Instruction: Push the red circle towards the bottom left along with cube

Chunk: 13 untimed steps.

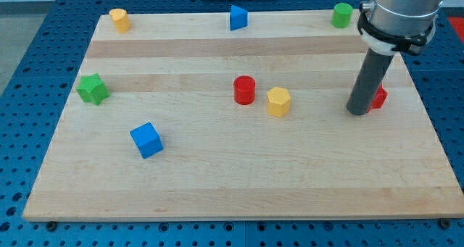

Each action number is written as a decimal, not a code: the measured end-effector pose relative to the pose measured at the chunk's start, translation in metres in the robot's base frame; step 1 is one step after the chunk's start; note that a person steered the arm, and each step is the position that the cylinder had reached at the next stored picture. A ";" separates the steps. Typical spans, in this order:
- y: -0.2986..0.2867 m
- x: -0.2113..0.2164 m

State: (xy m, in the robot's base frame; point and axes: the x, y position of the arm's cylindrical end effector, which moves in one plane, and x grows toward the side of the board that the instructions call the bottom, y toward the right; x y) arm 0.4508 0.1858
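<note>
The bench (217, 182) is light wood with pale stripes. On it sit a red circle (245, 90), a blue cube (146, 140), a yellow hexagon (278, 101), a green star (92, 89), a blue triangle (238, 18), a yellow block (119, 19), a green block (342, 15) and a red block (378, 97).

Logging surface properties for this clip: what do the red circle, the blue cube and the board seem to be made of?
Red circle: probably painted wood or plastic, with a smooth, evenly coloured, faintly glossy surface. Blue cube: the same look, uniform colour, no grain showing. Board: pale wood, visible grain and plank seams, matte finish.
</note>
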 end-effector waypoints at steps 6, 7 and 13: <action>-0.012 -0.012; -0.012 -0.012; -0.096 -0.025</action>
State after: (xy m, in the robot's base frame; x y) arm 0.4259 0.0899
